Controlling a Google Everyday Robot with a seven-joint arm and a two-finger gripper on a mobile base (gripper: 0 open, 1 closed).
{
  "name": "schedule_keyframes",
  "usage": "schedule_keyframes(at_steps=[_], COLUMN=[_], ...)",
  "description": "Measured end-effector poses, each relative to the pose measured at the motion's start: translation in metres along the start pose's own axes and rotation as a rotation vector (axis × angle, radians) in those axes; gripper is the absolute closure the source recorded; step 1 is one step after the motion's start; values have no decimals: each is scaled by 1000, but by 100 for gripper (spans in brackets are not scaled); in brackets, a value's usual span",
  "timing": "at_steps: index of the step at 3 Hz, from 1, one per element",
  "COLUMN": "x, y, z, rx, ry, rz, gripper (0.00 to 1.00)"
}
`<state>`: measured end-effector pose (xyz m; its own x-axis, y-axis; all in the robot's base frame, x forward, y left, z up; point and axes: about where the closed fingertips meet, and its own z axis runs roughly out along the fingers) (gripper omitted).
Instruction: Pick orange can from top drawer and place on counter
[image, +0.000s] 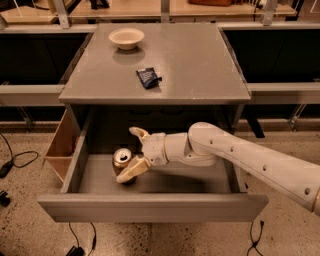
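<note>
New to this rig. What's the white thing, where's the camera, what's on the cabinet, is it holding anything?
The white thing is a robot arm ending in a two-finger gripper. There is one camera, looking down from the front. On the grey counter lie a cream bowl and a dark blue wrapper. The top drawer is pulled open, and the orange can stands inside. The gripper is down in the drawer, open, one finger behind the can and one in front. Nothing is held yet.
</note>
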<state>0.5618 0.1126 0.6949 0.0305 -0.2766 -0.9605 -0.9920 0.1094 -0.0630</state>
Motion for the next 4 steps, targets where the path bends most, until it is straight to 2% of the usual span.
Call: schedule_keyframes(at_steps=[1, 3, 4], x=[8, 13, -1], y=[9, 11, 12], z=[16, 23, 23], rx=[-34, -38, -44], ry=[20, 24, 53], rz=[18, 32, 18], gripper=[23, 70, 93])
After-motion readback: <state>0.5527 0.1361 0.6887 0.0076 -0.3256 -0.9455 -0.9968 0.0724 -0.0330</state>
